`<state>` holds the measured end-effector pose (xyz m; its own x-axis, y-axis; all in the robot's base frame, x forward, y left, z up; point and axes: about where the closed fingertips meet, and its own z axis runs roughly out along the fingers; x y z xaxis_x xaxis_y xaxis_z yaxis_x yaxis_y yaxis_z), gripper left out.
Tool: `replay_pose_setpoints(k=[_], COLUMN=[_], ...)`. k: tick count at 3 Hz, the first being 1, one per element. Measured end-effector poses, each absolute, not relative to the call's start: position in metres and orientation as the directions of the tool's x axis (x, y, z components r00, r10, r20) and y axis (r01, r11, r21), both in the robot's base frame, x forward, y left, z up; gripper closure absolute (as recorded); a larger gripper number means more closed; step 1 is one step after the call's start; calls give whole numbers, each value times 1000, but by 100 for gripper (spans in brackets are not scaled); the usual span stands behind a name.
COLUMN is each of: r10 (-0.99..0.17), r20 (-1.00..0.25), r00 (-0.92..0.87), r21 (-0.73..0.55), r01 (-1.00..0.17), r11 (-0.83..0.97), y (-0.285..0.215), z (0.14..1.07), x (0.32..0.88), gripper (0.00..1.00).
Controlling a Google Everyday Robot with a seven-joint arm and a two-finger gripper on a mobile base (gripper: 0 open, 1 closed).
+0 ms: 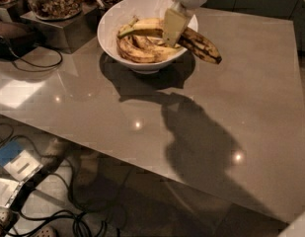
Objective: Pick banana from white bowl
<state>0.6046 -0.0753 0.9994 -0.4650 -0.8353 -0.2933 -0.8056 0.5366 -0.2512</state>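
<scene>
camera view | banana (201, 44): long, curved, yellow with heavy black-brown blotches; dark end juts over the right rim of the white bowl (112, 21), the rest is held above other bananas (134, 51) | tool (172, 27): down at its middle, gripping it | bowl on grey table (250, 107)
</scene>
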Motion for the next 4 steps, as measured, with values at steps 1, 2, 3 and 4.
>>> replay_pose_setpoints(k=[1, 2, 3, 4], r10=[-857, -882, -901, -902], r20=[-285, -275, -266, -265], r00=[-430, -384, -342, -342], r21=[-226, -179, -123, -121], r01=[-838, -881, -915, -916], r11=[496, 439, 383, 383], y=[-78, -80, -82, -81], z=[992, 978, 964, 961], x=[582, 527, 474, 474], gripper=[100, 100, 100, 100])
